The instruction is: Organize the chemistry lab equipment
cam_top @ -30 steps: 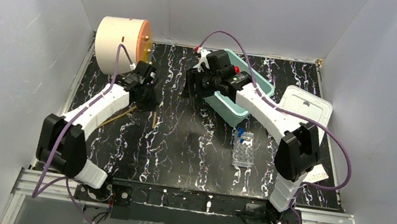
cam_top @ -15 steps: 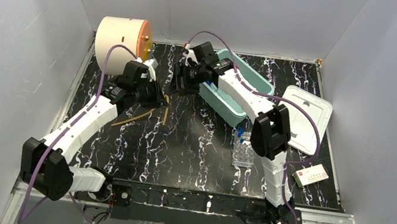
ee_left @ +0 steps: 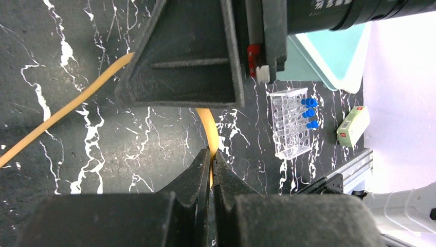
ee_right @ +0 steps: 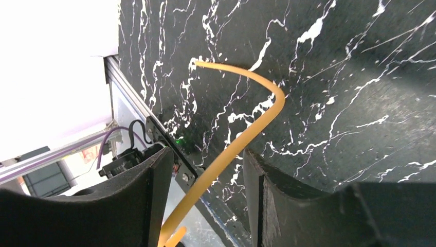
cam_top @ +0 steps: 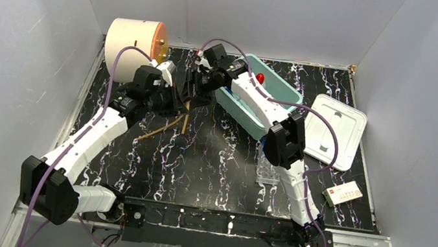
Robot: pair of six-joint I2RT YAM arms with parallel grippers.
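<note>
The yellowish tubing hangs from my left gripper down to the black table left of centre. In the left wrist view the left gripper is shut on the tubing. My right gripper is right beside it, open, and in the right wrist view the tubing runs between the spread jaws of that gripper without touching them. The clear tube rack with blue-capped tubes stands at mid right. The squeeze bottle's red nozzle shows inside the teal bin.
The big cream drum stands at the back left. The bin's white lid lies to the right of the bin. A small white box with red marking lies at the front right. The right arm crosses over the tube rack.
The right gripper has swung left from the teal bin to the left gripper. The left gripper has moved right and back, carrying the tubing with it.
</note>
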